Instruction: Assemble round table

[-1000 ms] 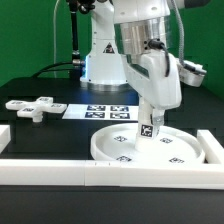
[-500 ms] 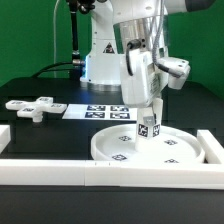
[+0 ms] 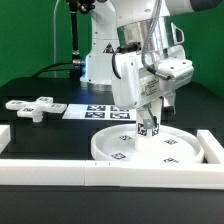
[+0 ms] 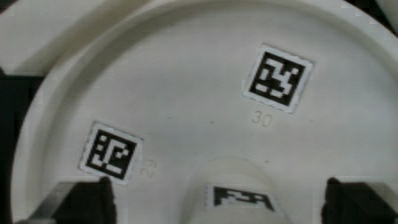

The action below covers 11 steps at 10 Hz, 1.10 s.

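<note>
In the exterior view's lower right, the short white tagged cylindrical post [image 3: 147, 128] stands upright on the large white rimmed round disc [image 3: 190, 150] on the black bench [image 3: 50, 135], with the jaws either side of it; I cannot tell whether they clamp it.

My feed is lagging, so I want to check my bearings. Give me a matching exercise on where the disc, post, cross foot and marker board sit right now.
Things:
1. disc
2. post
3. cross foot
4. marker board

Places:
A. alone at the exterior view's left
B. upright on the disc's middle
C. lying flat just behind the front rail
D. lying flat beyond the disc in the exterior view

Pairs: 1-C, 2-B, 3-A, 4-D
</note>
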Motion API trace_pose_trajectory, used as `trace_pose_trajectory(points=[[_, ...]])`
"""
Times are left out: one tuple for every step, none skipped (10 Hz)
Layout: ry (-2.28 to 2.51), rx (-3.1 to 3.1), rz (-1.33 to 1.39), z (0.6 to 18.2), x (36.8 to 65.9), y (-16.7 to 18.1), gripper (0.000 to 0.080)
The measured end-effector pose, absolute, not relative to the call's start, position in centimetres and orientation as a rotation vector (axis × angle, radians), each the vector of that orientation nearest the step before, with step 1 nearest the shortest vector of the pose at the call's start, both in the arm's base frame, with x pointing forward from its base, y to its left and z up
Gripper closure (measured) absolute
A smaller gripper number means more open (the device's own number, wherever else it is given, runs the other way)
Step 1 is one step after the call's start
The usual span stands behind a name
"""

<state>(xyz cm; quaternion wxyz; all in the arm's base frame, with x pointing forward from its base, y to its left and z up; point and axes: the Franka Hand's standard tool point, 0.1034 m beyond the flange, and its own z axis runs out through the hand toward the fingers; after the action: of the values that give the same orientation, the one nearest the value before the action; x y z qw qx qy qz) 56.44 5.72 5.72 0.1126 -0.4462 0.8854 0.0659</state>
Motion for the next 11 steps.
trace_pose_trajectory(points=[[2.591, -1.324, 0.196, 5.8, 56.4, 5.9, 0.0164], [2.527, -1.496, 0.25, 6.3, 56.0, 6.9, 0.0164], [2.474, -1.564, 0.25, 7.1, 56.2, 7.5, 0.0152], [2.405, -1.66, 0.261, 7.8, 55.6, 8.4, 0.0151], [2.34, -1.732, 0.262, 8.5, 54.7, 8.8, 0.0151], [2.333, -1.73, 0.276, 8.8, 53.7, 8.9, 0.0151], [2.335, -1.731, 0.277, 8.6, 53.8, 8.9, 0.0151], [2.335, -1.732, 0.278, 8.5, 53.8, 8.9, 0.0151], [2.335, -1.732, 0.279, 8.5, 53.7, 8.9, 0.0151], [2.335, -1.733, 0.279, 8.5, 53.7, 8.9, 0.0151], [2.329, -1.741, 0.279, 8.5, 53.7, 8.9, 0.0151]])
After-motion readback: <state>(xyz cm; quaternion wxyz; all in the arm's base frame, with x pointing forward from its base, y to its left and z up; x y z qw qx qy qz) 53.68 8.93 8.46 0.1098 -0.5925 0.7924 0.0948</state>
